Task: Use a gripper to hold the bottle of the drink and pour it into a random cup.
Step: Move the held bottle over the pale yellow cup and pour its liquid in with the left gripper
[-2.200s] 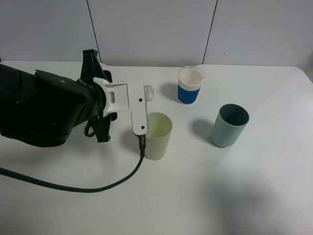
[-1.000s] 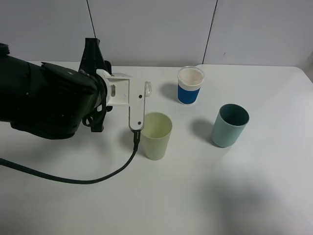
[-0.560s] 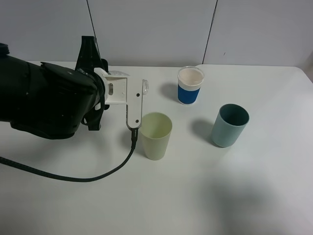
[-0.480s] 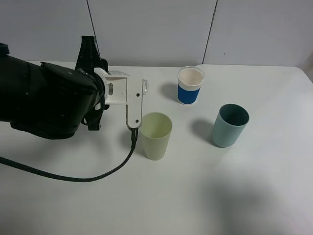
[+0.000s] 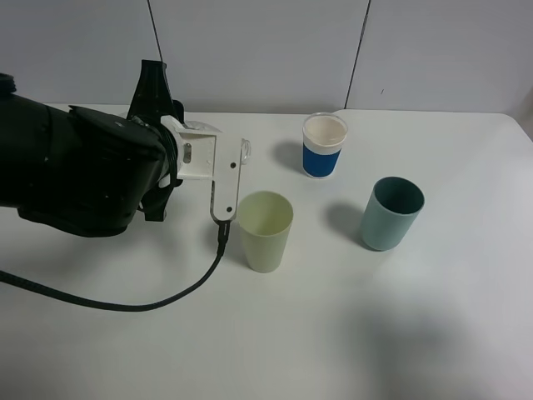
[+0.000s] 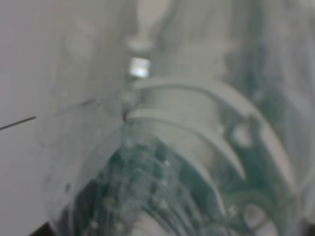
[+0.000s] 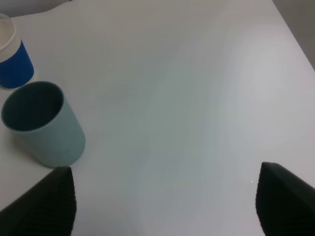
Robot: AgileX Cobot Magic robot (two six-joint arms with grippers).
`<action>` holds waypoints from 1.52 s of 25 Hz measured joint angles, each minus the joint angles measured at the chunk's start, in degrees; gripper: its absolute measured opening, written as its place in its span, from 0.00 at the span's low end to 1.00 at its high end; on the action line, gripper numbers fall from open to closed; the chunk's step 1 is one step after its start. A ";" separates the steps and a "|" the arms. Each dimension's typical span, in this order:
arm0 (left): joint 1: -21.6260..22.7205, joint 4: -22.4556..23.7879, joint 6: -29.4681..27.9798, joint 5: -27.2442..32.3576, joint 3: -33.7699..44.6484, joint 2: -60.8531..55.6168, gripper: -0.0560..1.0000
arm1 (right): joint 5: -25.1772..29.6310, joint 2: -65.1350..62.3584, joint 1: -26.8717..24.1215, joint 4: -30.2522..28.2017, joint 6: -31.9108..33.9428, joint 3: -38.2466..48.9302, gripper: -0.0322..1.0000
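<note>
The left gripper (image 5: 223, 179) has drawn back from the cup (image 5: 266, 231) toward the left edge of the desk (image 5: 350, 333) and a little toward its far edge. The lower tip of its jaw, which overlapped the cup's rim before, now stands just beside the cup. The bottle (image 5: 245, 151) has gone with it and turned: its open mouth, earlier a round ring, now shows as a thin sliver. The black cable (image 5: 158, 303) has shifted too, its loop lying farther from the near edge

Open tabletop (image 5: 466, 292) right of the teal tumbler (image 5: 391, 213); gaps between it, the blue-banded cup (image 5: 323, 145) and the yellow-green cup (image 5: 266, 231).
</note>
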 joint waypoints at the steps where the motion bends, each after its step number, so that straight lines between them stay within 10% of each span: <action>1: 0.00 0.00 0.42 0.00 0.00 0.00 0.50 | 0.00 0.00 0.00 0.00 0.00 0.00 0.75; 38: -3.34 2.96 3.84 -1.58 0.00 0.00 0.50 | 0.00 0.00 0.00 0.00 0.00 0.00 0.75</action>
